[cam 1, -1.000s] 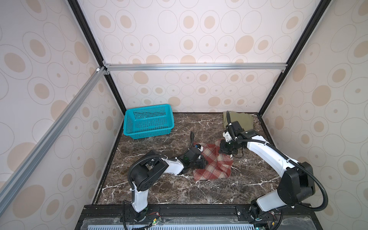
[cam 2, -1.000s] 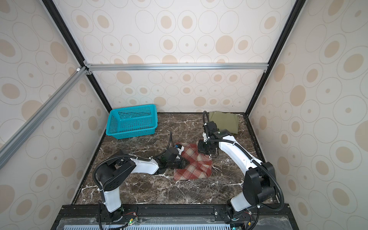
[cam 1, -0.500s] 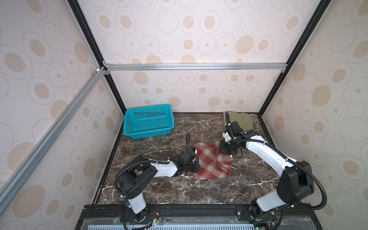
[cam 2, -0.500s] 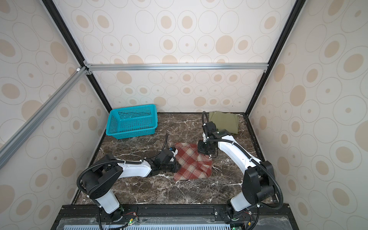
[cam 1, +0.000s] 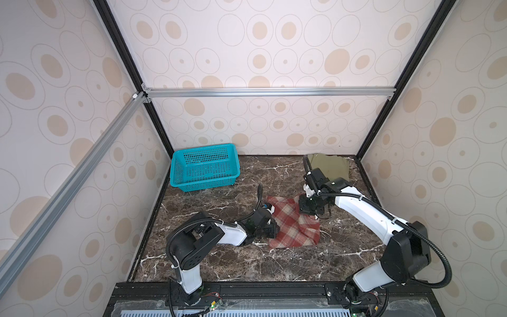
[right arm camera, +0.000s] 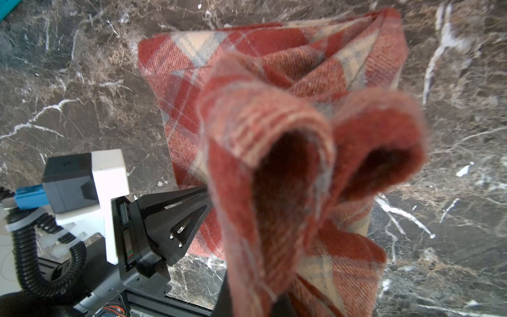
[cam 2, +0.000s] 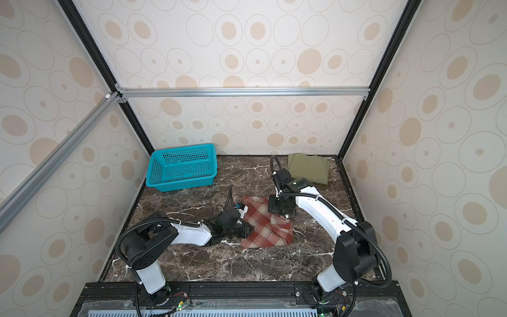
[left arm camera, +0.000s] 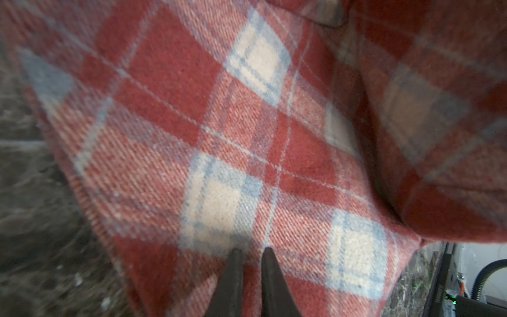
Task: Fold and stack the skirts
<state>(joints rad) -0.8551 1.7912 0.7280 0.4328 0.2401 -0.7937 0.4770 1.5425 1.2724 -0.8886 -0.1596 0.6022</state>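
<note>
**Item 1: plaid skirt** [cam 1: 293,230] [cam 2: 264,229] [left arm camera: 219,123] [right arm camera: 274,55]. Woolly twill in red and cream check with thin grey-blue lines. It lies at mid-bench, between the two arms, as a rough rectangle. Its far right corner is lifted off the surface. The right wrist view shows that corner raised into two rolled loops with dark red hollows, while the rest lies flat below. A ridge crosses the cloth in the left wrist view.

**Item 2: olive skirt** [cam 1: 330,166] [cam 2: 310,168]. Plain smooth green cloth, folded flat in the far right corner of the bench, against the back wall. It lies well apart from item 1, and nothing touches it.

**Item 3: right pincer** [cam 1: 312,215] [cam 2: 284,216]. It points downward and is clamped on the lifted corner of the plaid skirt. Its tips are hidden by the cloth in its own wrist view.

**Item 4: left pincer** [cam 1: 275,229] [cam 2: 248,232] [left arm camera: 251,252] [right arm camera: 204,196]. It lies low at the skirt's left edge. Its fingers are nearly pressed together with a thin slit between them, and the tips are on the fabric. I cannot tell whether it nips any cloth.

**Item 5: basket** [cam 1: 208,184] [cam 2: 181,185]. Teal perforated plastic, at the far left corner, apart from both skirts.

**Item 6: bench** [cam 1: 247,260] [cam 2: 219,260]. Dark brown marble pattern with white veins.

**Obstruction.** The right arm's wrist and cable cross in front of the olive skirt's near left edge in both top views.
</note>
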